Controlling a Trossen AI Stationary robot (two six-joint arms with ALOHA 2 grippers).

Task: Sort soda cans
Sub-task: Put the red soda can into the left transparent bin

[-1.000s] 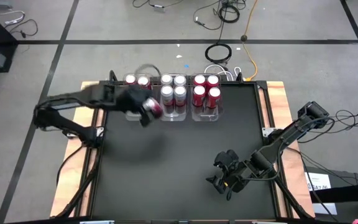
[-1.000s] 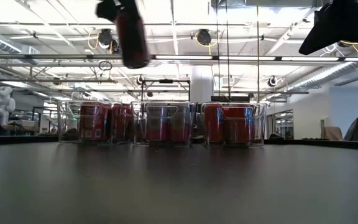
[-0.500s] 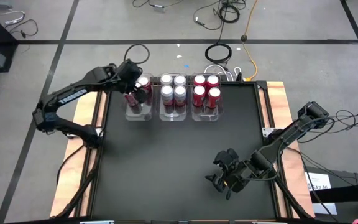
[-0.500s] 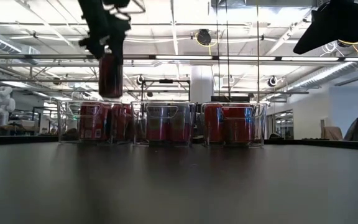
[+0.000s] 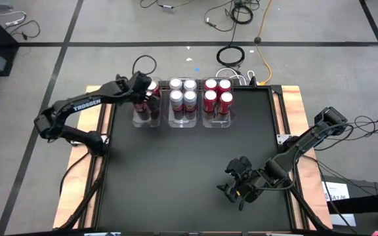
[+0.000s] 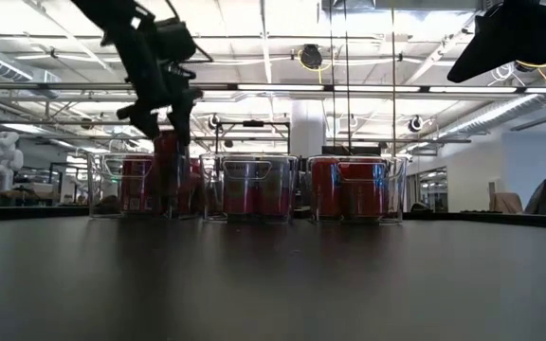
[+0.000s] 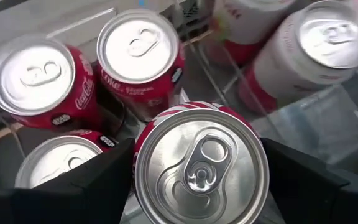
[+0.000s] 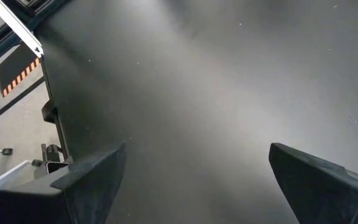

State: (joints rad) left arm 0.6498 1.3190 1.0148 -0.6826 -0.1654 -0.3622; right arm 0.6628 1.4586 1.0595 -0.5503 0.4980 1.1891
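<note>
So the left hand (image 6: 164, 118) is clamped around a red-bodied aluminium soda can with a shiny silver top (image 7: 201, 165), and the whole next move comes down to one thing: the can stands upright, long axis straight up and down, right over the near slot of the leftmost clear rectangular plastic bin (image 5: 147, 118). In the low view its body is already dropped partway in among the other red cans (image 6: 138, 187). I'd guess it just needs to go straight down and get let go.

The left wrist view shows three red cans packed around it, very close, so any tilt could clip a rim. The silver/white-bodied cans (image 5: 183, 92) sit in the middle bin, and more red ones (image 5: 218, 92) fill the bin on the far side.

The right hand (image 5: 237, 187) is spread wide and holding nothing, hovering over the bare black worktop (image 5: 176, 170), well away from the bins. The left arm is obviously the one doing this.

Hard to tell: whether the can's bottom has touched the bin floor, since the bin wall and neighbours hide it. From above, the arm covers the slot only partly.
</note>
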